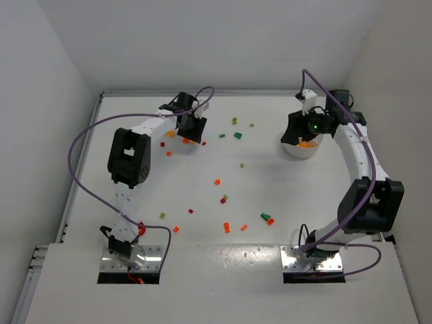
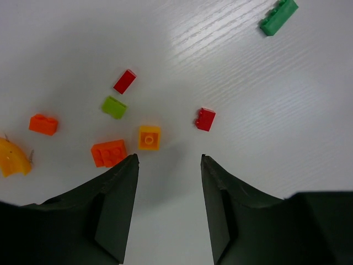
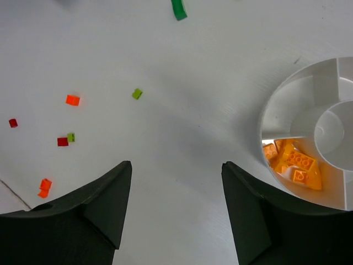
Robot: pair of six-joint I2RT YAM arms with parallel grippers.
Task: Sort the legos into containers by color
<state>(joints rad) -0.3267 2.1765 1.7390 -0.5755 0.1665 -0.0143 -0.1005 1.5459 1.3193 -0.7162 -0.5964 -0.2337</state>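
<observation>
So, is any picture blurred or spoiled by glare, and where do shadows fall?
Top external view: even, soft light, faint shadows on the table, no glare. Left wrist view: the yellow brick is sharp; a soft shadow lies ahead of the left pincer; the table shines mildly at upper right. Right wrist view: sharp too; the white dish is bright, yet its dividers are readable.

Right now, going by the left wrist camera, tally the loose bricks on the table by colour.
red bricks: 2
orange bricks: 2
yellow bricks: 2, one cut off at the edge
green bricks: 2
Total: 8
</observation>
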